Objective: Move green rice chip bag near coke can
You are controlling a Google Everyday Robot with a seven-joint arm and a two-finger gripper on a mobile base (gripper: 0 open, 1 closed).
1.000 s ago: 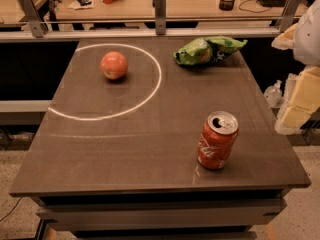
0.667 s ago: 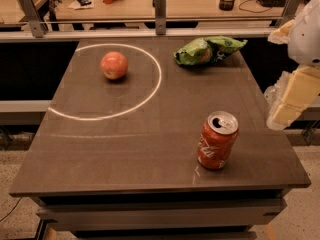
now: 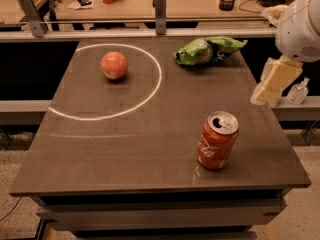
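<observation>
The green rice chip bag lies crumpled at the far right of the dark table, near the back edge. The red coke can stands upright at the front right, with its opened silver top showing. The two are well apart. My gripper hangs at the right edge of the view, over the table's right edge, to the right of the bag and behind the can. It touches neither. The white arm rises above it.
A red-orange apple sits inside a white chalk circle on the left half of the dark table. A rail with metal posts runs behind the table. A small clear bottle stands on a ledge at the right.
My arm and gripper have moved left, in from the right edge toward the table. The bag, the can and the apple have not moved.
</observation>
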